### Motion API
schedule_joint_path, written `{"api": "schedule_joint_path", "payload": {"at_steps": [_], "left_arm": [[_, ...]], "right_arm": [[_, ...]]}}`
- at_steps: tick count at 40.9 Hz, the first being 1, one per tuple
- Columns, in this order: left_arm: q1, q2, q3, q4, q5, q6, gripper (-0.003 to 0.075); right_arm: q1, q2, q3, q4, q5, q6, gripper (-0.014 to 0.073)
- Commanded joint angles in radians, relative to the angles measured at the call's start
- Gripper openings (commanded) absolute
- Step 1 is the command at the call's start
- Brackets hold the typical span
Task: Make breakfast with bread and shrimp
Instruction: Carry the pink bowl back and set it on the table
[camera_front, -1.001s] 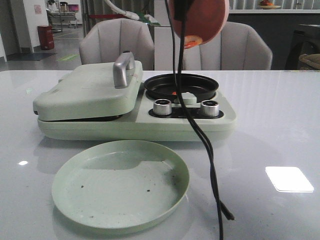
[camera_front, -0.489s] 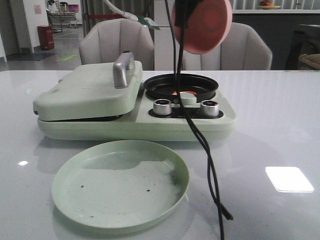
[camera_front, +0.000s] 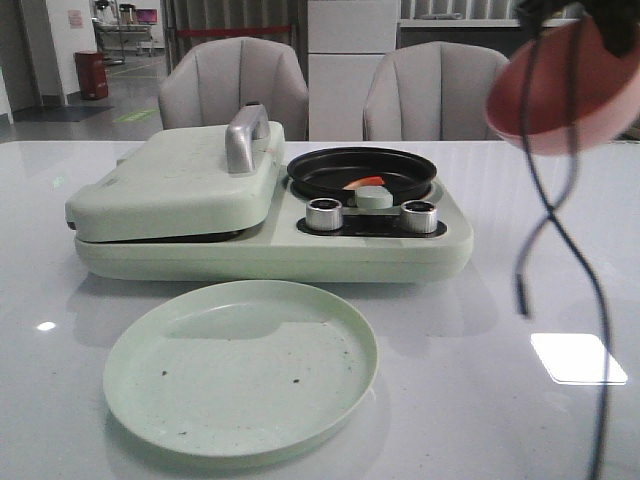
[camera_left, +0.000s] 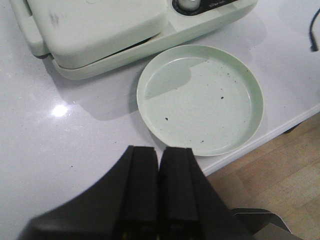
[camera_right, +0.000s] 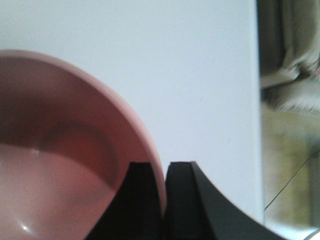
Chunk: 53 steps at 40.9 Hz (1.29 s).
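The shrimp (camera_front: 363, 183) lies in the round black pan (camera_front: 362, 171) on the right half of the pale green breakfast maker (camera_front: 270, 215), only an orange sliver of it showing over the pan's rim behind the green knob (camera_front: 375, 197). The right pincer (camera_right: 164, 197) is well apart from it, up at the right edge of the front view, clenched on the rim of a tilted pink bowl (camera_front: 555, 90), one finger inside the rim and one outside. The left pincer (camera_left: 159, 192) hangs over the near edge of the tabletop (camera_front: 540, 270), its fingers slightly apart.

One shrimp, one pink bowl, one green plate (camera_front: 241, 366) with dark crumbs on it, two metal dials (camera_front: 323, 214) on the maker. The hinged lid (camera_front: 175, 185) with its silver handle (camera_front: 246, 138) is down, so whatever sits under it is hidden. A black cable (camera_front: 555, 235) dangles in front of the camera, and the bowl's upper part is cut off by the frame.
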Motion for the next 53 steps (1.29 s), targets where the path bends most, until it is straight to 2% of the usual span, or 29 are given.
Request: {"api": "schedule_joint_path", "payload": {"at_steps": [1,11,16,25,28,32,35,39,46,53], "left_arm": [[-0.005,0.003,-0.026,-0.009,-0.065,-0.009,0.0101],[-0.005,0.003,-0.026,-0.009,-0.065,-0.009,0.0101],[-0.005,0.003,-0.026,-0.009,-0.065,-0.009,0.0101],[-0.005,0.003,-0.026,-0.009,-0.065,-0.009,0.0101],[-0.005,0.003,-0.026,-0.009,-0.065,-0.009,0.0101],[-0.005,0.003,-0.026,-0.009,-0.065,-0.009,0.0101],[-0.005,0.003,-0.026,-0.009,-0.065,-0.009,0.0101],[-0.005,0.003,-0.026,-0.009,-0.065,-0.009,0.0101],[-0.005,0.003,-0.026,-0.009,-0.065,-0.009,0.0101],[-0.005,0.003,-0.026,-0.009,-0.065,-0.009,0.0101]], "right_arm": [[-0.135,-0.141,0.132,0.190,-0.117,-0.084,0.0050],[-0.450,-0.186,0.422,0.680,-0.343,-0.309,0.0050],[-0.503,-0.165,0.511,0.822,-0.426,-0.388,0.0050],[-0.472,-0.100,0.546,0.849,-0.482,-0.421,0.0051],[-0.460,-0.082,0.546,0.847,-0.479,-0.430,0.0084],[-0.451,-0.074,0.546,0.841,-0.479,-0.451,0.0227],[-0.451,-0.076,0.546,0.837,-0.480,-0.457,0.0384],[-0.451,-0.086,0.546,0.831,-0.482,-0.457,0.0488],[-0.420,-0.169,0.547,0.828,-0.498,-0.463,0.0461],[-0.335,-0.300,0.558,0.823,-0.505,-0.500,0.0419]]}}
